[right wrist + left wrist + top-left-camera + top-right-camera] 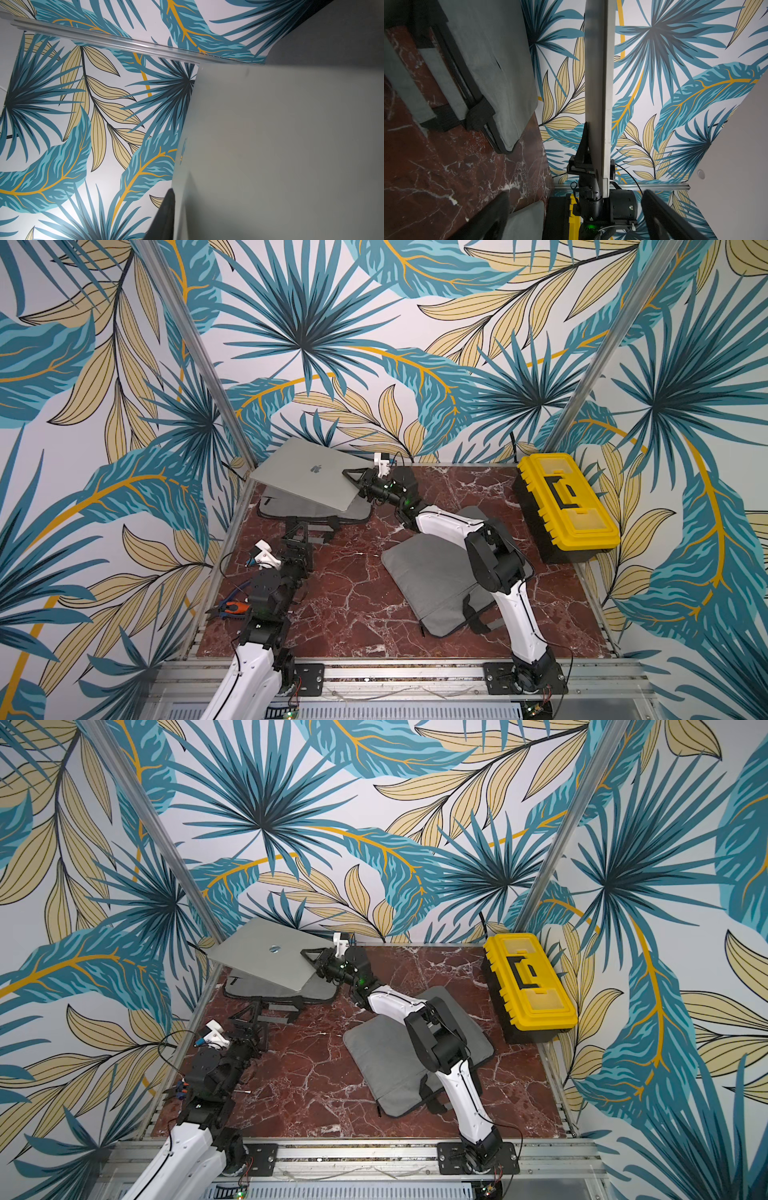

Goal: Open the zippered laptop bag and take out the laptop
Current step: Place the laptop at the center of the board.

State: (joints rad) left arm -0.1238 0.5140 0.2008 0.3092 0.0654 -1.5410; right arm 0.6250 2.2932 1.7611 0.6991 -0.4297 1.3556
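Clearly the laptop point(307, 472) is out: it hangs tilted above its grey bag point(299, 512) at upper left, edge pinched in the right jaws; left jaws gape empty below. Next, probably, lowering it onto the desk point(345, 593).

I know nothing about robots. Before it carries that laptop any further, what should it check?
1. Out of its sleeve: ok, the laptop is lifted and tilted above the bag.
2. Grip: ok, the right hand is shut on the laptop's edge.
3. Hold firm enough for carrying: cannot tell, only one edge is pinched.
4. Helper free: ok, the left hand is open and empty in front of the bag.
5. Far corner clear of the wall: cannot tell.
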